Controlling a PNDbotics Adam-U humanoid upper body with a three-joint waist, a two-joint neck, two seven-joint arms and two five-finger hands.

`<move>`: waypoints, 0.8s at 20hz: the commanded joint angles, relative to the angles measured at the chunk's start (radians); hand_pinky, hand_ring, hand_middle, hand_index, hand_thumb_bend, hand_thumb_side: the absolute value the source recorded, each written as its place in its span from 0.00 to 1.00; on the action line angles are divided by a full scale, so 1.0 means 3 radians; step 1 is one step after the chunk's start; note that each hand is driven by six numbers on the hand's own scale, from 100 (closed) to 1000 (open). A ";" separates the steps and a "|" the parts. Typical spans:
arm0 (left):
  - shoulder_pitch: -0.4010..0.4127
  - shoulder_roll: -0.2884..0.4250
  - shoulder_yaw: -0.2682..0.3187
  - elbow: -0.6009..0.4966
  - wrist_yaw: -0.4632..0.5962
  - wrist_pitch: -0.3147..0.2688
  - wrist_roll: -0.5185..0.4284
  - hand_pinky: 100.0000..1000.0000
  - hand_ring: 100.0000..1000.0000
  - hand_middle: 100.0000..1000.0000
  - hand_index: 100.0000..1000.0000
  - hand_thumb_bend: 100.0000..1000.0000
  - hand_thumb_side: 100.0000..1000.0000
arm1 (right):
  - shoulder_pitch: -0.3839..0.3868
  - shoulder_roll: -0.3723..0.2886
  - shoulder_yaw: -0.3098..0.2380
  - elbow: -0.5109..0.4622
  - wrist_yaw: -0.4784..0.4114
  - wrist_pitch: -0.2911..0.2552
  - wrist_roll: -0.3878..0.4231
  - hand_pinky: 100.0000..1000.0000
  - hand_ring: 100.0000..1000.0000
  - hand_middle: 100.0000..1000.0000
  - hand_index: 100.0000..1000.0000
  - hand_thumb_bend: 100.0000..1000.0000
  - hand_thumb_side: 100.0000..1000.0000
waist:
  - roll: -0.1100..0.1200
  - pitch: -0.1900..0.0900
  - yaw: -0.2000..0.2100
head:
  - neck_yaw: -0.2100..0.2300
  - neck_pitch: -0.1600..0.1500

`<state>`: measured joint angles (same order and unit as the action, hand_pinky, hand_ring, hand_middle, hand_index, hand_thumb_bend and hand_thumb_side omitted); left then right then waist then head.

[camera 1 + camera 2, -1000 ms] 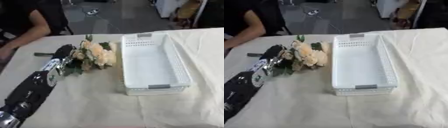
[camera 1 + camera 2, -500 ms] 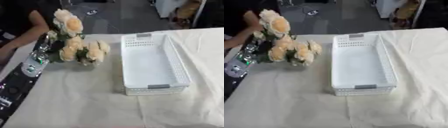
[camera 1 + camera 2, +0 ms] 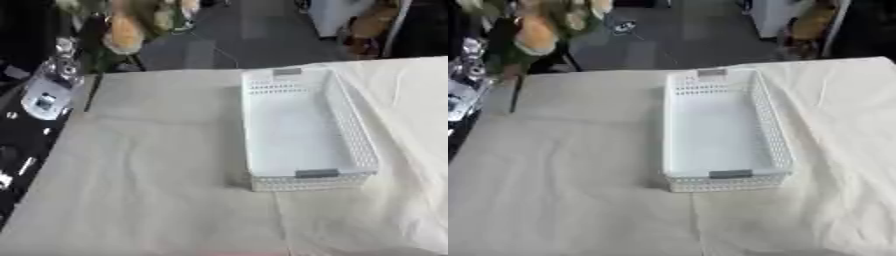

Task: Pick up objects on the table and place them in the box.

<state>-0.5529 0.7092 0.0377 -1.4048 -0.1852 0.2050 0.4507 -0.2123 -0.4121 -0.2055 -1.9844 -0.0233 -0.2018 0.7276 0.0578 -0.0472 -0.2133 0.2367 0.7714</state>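
At upper left of the left eye view: a bouquet of cream and peach flowers, blurred, lifted well above the table and cut off by the top edge. Just below it, the left hand, black with silver parts, at the flower stems; the fingers are closed round them, holding the bouquet. Down the left edge, the black and silver left arm, overlapping the table's left border. Right of centre, a white perforated box, long, lying lengthwise away from the camera, grey handles at its near and far ends, nothing inside. Beneath it, a table under a cream cloth, creased toward the right.

At upper left of the right eye view: same flowers, peach bloom and green leaves over the dark floor beyond the table's far edge, well apart from the box. Only a sliver of the left arm showing at the left edge. Box sitting centre, empty, flat on the cloth. No sight of the right hand in either view.
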 commanded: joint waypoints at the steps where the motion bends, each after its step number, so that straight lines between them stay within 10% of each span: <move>1: -0.0250 0.0193 -0.0072 -0.0285 -0.0350 0.0006 -0.0151 0.00 0.00 0.00 0.09 0.00 0.64 | -0.0023 -0.0051 -0.0001 -0.0052 0.0002 -0.0003 0.0006 0.69 0.76 0.83 0.99 0.00 0.36 | 0.0000 -0.0036 -0.0004 | 0.0008 -0.0005; 16: -0.0992 -0.0427 -0.1008 -0.0588 -0.1666 -0.0253 -0.1660 0.00 0.00 0.00 0.09 0.00 0.56 | -0.0076 -0.0021 0.0007 -0.0052 -0.0018 0.0003 0.0029 0.69 0.77 0.83 0.99 0.00 0.36 | 0.0018 -0.0038 -0.0055 | 0.0131 -0.0005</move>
<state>-0.8282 0.5867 -0.2483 -1.5853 -0.6549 0.1405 -0.0174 -0.2178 -0.4114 -0.1947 -1.9844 -0.0250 -0.2013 0.7390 0.0665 -0.0495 -0.2291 0.2629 0.7714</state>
